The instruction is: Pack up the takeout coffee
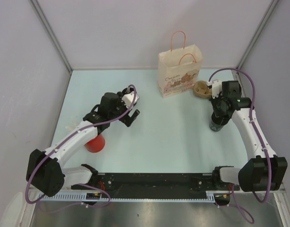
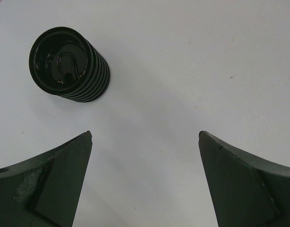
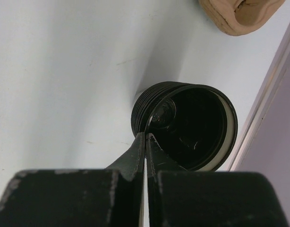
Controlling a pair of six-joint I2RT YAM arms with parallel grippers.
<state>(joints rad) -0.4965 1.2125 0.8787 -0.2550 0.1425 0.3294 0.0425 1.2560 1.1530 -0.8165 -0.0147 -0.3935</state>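
A black ribbed cup (image 3: 183, 125) stands near the right side wall, its top dark and glossy with a white crescent along the rim. It also shows as the cup (image 1: 216, 125) below my right gripper (image 1: 218, 115). My right gripper (image 3: 145, 135) is shut on the cup's near rim, one finger outside and one inside. Another black ribbed cup (image 2: 69, 64), lidded and upright, stands ahead and to the left of my left gripper (image 2: 145, 135). That gripper is wide open with only bare table between its fingers. In the top view my left gripper (image 1: 132, 118) hangs left of centre.
A printed paper bag (image 1: 179, 72) with orange handles stands upright at the back. A brown pulp cup carrier (image 1: 201, 89) lies beside it and shows again as the carrier (image 3: 242, 14). A red cup (image 1: 94, 143) stands partly under my left arm. The right wall (image 3: 277, 142) is close to the held cup.
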